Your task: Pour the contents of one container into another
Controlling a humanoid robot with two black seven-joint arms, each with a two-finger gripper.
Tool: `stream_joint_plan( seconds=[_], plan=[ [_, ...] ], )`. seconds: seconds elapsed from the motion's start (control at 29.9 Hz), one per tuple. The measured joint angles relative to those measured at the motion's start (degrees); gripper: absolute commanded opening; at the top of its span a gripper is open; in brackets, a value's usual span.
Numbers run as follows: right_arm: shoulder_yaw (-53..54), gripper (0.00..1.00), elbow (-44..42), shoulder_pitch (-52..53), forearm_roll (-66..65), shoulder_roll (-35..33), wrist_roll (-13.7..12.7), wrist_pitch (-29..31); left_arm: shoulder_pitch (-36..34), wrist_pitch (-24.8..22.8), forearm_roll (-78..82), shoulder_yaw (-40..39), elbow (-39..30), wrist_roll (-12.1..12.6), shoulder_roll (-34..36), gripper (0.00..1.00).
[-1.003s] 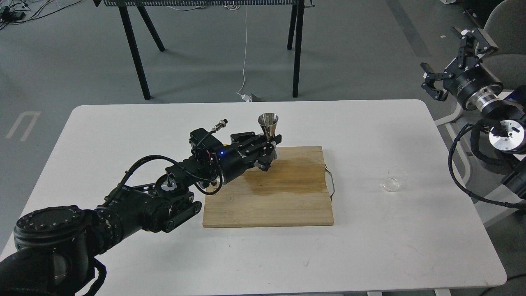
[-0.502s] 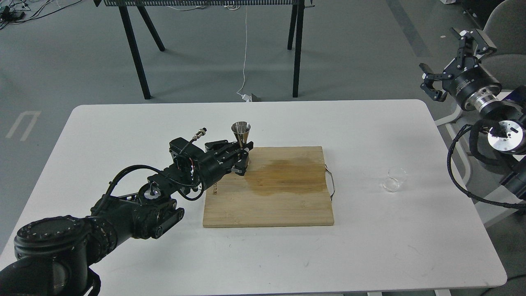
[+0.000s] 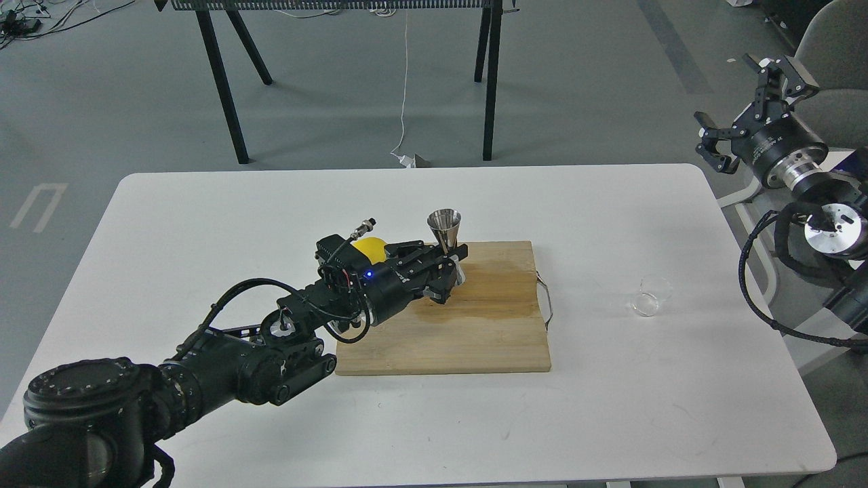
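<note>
- Left gripper (image 3: 449, 263): closed about the narrow waist of the steel jigger (image 3: 446, 238), fingers on either side of it.
- Jigger: upright, open cone uppermost, positioned at the far edge of the wooden board (image 3: 475, 325); contact between its base and the board not determinable.
- Yellow round object (image 3: 370, 248): partly hidden behind the left wrist, near the board's far left corner.
- Board: flat on the white tabletop (image 3: 203, 224), darker patch across its far half, wire handle on its right edge.
- Clear glass cup (image 3: 649, 297): upright on the tabletop, well to the right of the board, untouched.
- Right gripper (image 3: 746, 102): raised beyond the tabletop's right edge, fingers spread wide, holding nothing, well apart from the cup.
</note>
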Motion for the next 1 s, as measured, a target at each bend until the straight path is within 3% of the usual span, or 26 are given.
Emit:
stream_joint_plan(
  seconds=[1.0],
  plan=[
    [0.00, 0.99, -0.01, -0.47, 0.01, 0.91, 0.09, 0.00, 1.88, 0.00, -0.30, 3.54, 0.73, 0.00, 0.00, 0.20]
  ],
)
